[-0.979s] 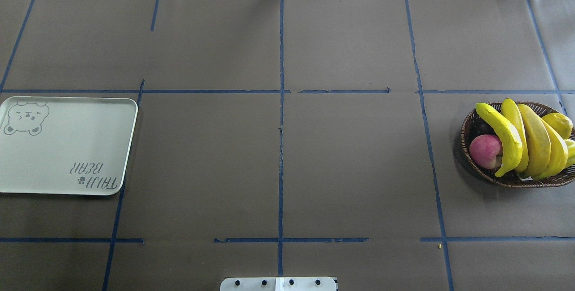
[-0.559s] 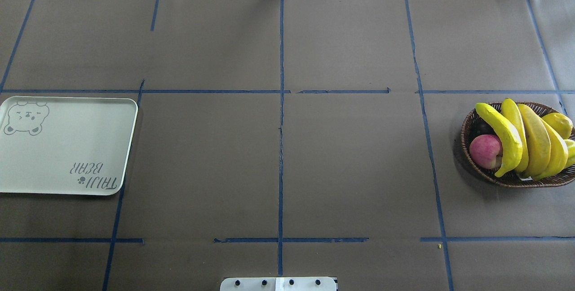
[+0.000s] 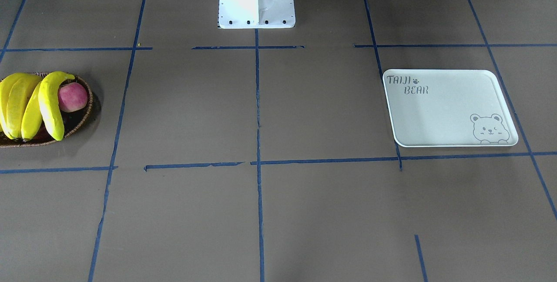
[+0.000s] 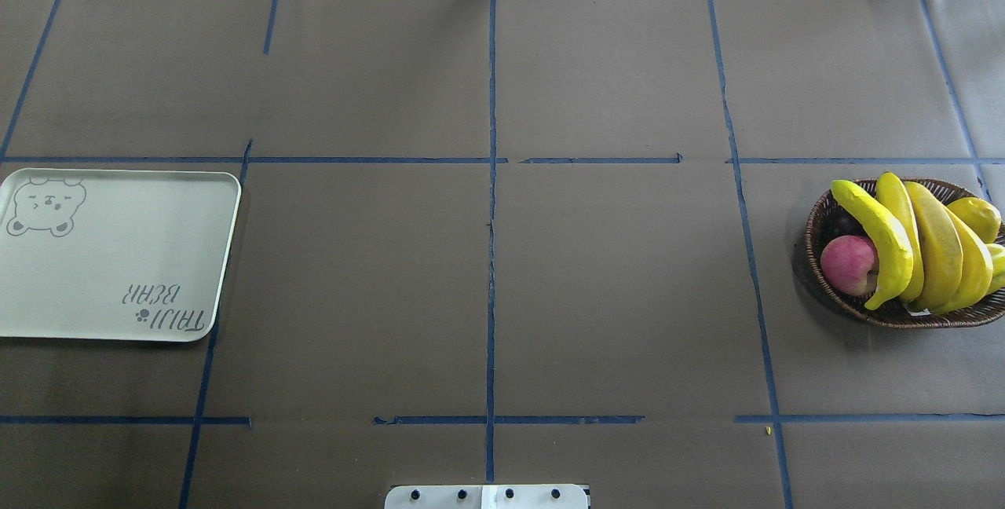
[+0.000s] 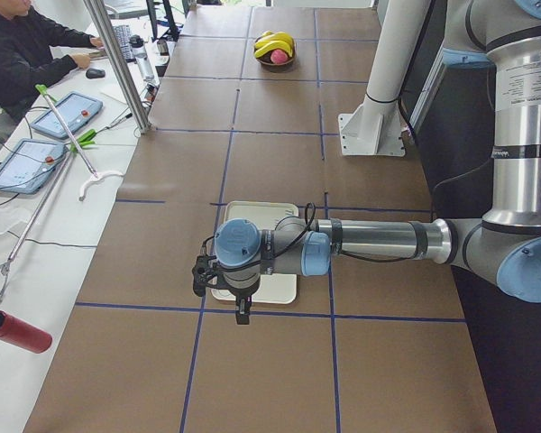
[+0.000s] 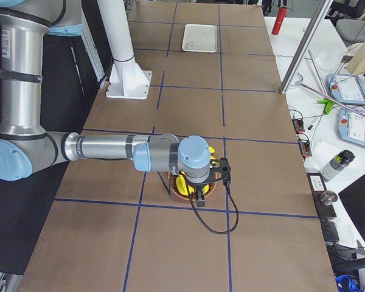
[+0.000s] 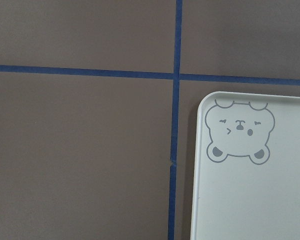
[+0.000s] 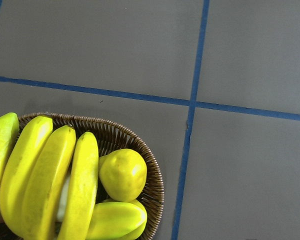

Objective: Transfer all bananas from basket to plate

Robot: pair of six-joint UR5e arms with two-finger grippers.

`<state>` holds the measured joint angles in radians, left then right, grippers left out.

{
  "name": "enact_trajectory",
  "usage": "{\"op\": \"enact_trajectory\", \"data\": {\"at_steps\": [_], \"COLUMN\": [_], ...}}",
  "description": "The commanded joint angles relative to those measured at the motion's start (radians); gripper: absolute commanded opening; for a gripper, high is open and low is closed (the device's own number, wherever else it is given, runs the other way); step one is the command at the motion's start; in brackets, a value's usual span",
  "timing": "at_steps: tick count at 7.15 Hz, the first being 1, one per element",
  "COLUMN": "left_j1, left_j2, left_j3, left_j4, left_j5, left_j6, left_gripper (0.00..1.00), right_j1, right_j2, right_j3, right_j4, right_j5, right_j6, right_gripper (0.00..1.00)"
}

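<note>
Since the right claw shows only in a side view, whether it is apart or together can't be told; same for the left claw. The right claw hangs over the basket at the desk's right edge, so the right arm is nearer. Bananas lie inside side by side, long axes running near edge to far edge. The plate sits at the left edge, no bananas on it.

Lighting bright and even, all views sharp. Soft shadow beside the basket; slight sheen on the bananas.
</note>
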<state>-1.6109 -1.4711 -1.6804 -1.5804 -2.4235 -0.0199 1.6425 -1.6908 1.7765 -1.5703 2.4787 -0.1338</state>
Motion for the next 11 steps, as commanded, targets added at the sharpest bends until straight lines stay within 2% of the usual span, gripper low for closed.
{"op": "enact_trajectory", "data": {"at_steps": [1, 2, 3, 4, 5, 6, 7, 8, 10, 11], "left_j1": [-0.001, -0.001, -0.001, -0.001, -0.001, -0.001, -0.001, -0.001, -0.001, 0.0], "left_j2": [0.002, 0.003, 0.003, 0.003, 0.003, 0.003, 0.002, 0.002, 0.002, 0.0], "left_j3": [-0.002, -0.002, -0.002, -0.001, -0.001, -0.001, -0.001, -0.001, -0.002, 0.001], "left_j4": [-0.001, -0.001, -0.003, -0.003, -0.003, -0.003, -0.003, -0.003, -0.003, -0.003], "left_j5": [-0.002, -0.002, -0.003, -0.002, -0.002, -0.002, -0.002, -0.002, -0.005, -0.005], "left_j6": [0.0, 0.0, 0.0, 0.0, 0.0, 0.0, 0.0, 0.0, 0.0, 0.0], "left_gripper": [1.0, 1.0, 1.0, 1.0, 1.0, 1.0, 1.0, 1.0, 1.0, 1.0], "right_j1": [-0.035, -0.077, -0.129, -0.183, -0.235, -0.301, -0.366, -0.412, -0.476, -0.522], "right_j2": [-0.015, -0.015, -0.013, -0.013, -0.017, -0.018, -0.055, -0.085, -0.087, -0.087], "right_j3": [0.01, 0.08, 0.153, 0.182, 0.192, 0.186, 0.184, 0.178, 0.178, 0.178], "right_j4": [0.006, 0.007, 0.007, 0.009, 0.101, 0.245, 0.395, 0.499, 0.549, 0.549], "right_j5": [0.116, 0.105, 0.051, 0.036, 0.039, 0.014, -0.036, -0.065, -0.075, -0.124], "right_j6": [0.009, 0.104, 0.264, 0.393, 0.504, 0.705, 0.817, 0.886, 0.956, 0.962], "right_gripper": [1.0, 1.0, 1.0, 1.0, 0.99, 0.99, 1.0, 1.0, 1.0, 1.0]}}
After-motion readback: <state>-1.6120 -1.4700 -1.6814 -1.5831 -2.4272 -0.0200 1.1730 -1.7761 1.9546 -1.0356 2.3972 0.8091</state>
